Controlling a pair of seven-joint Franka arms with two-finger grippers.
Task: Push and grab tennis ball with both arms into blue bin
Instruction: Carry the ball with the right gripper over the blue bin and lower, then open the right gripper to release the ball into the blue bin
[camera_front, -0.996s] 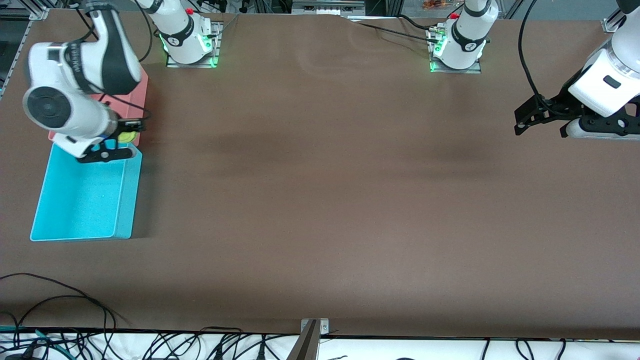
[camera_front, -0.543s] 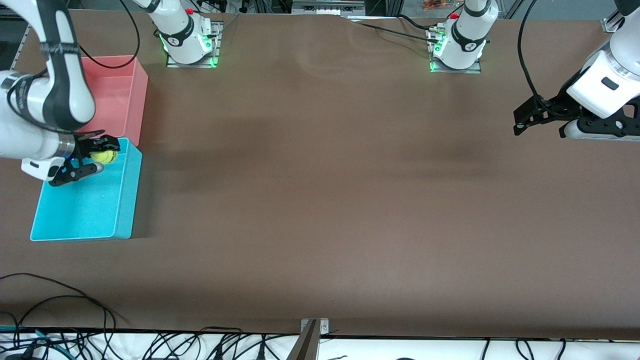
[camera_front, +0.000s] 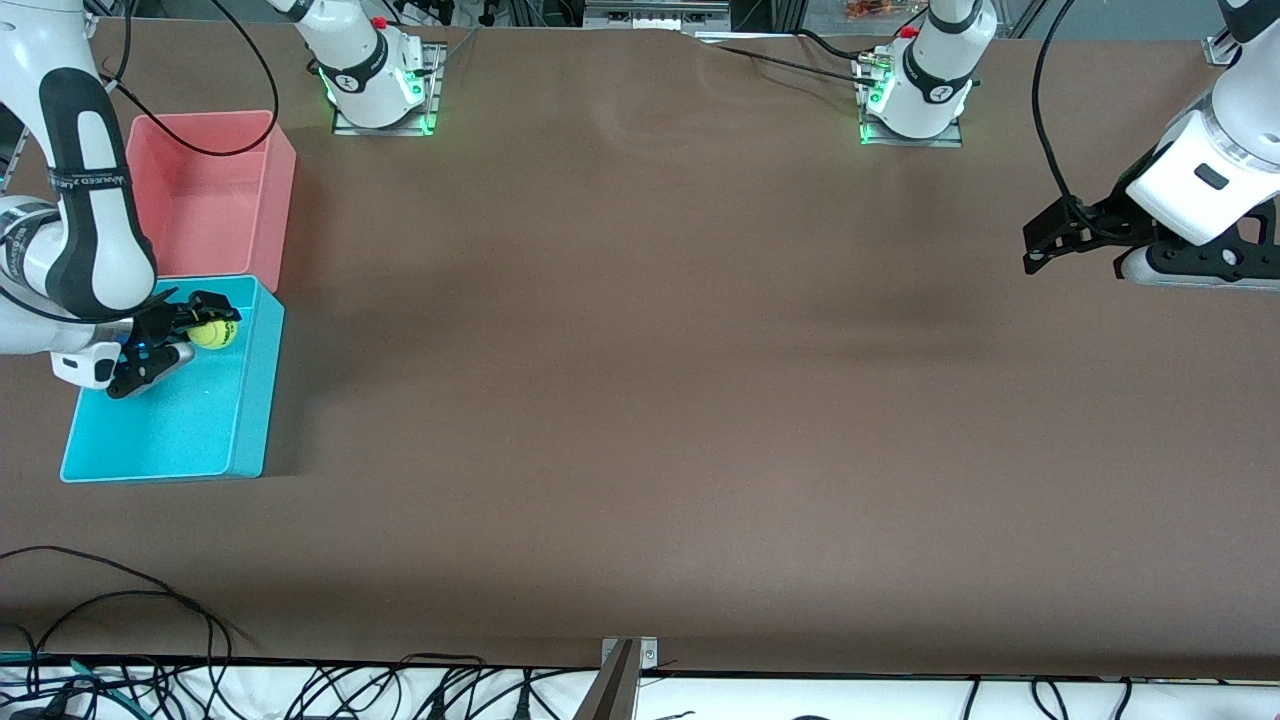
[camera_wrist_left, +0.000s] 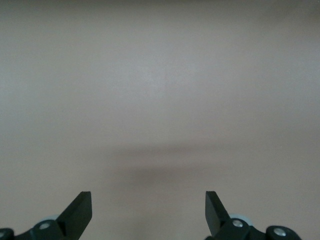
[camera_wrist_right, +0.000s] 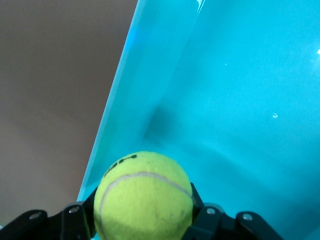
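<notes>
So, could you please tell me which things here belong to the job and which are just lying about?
Part of the job:
- tennis ball, held in the shut right gripper
- blue bin beneath it
- left gripper, open, waiting over bare table

Lying about:
- pink bin, beside the blue bin

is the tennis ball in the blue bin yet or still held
Still held: the right tool is shut on the tennis ball, over the blue bin, not resting on its floor.

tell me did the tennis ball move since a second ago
Yes. Held in the shut right gripper, the tennis ball has shifted from over the seam between the pink bin and blue bin to over the blue bin's inside.
</notes>
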